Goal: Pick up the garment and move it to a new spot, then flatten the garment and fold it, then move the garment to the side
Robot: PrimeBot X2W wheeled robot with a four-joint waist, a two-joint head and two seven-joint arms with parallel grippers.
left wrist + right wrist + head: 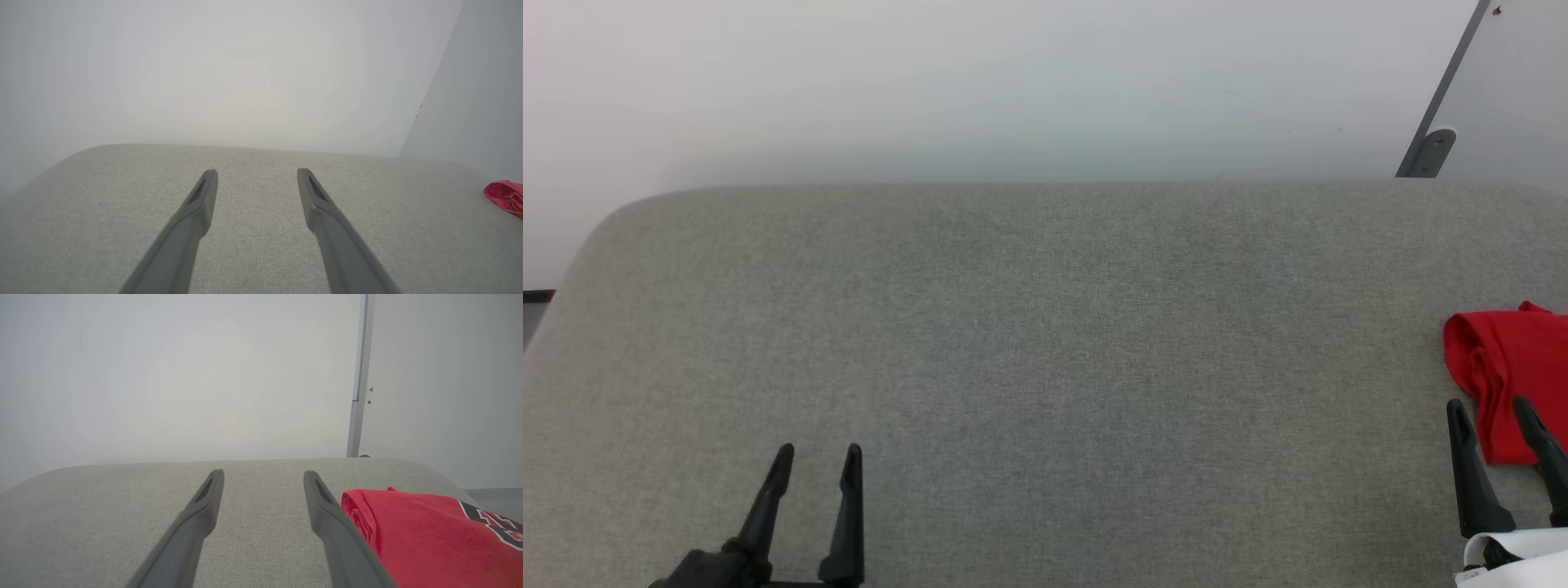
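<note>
At lower left of the head view, left jaws stand parted and empty above the grey woven-fabric bench (1045,327), long dark fingers (768,498) pointing up-frame. Red jersey garment (1511,359) lies bunched at the bench's right side, cut off by the frame edge. Right jaws at lower right are also spread, holding nothing. From this angle the garment's near end shows between their fingers (1470,474); contact cannot be told. Left jaws are well apart from the garment. Grey metal strip (1437,106) slants across the pale wall, upper right.

Left wrist view: fingers (192,220) wide apart, bare bench (81,204) between them. Garment (506,196) is a small red fold at the far right edge.

Right wrist view: fingers (196,522) spread, only bench (102,506) in the gap. Garment (416,535) lies just beside the right-hand finger, outside the gap, partly hidden behind it. Black white-outlined lettering (494,526) shows at its right end. Grey strip (359,375) stands upright behind.
</note>
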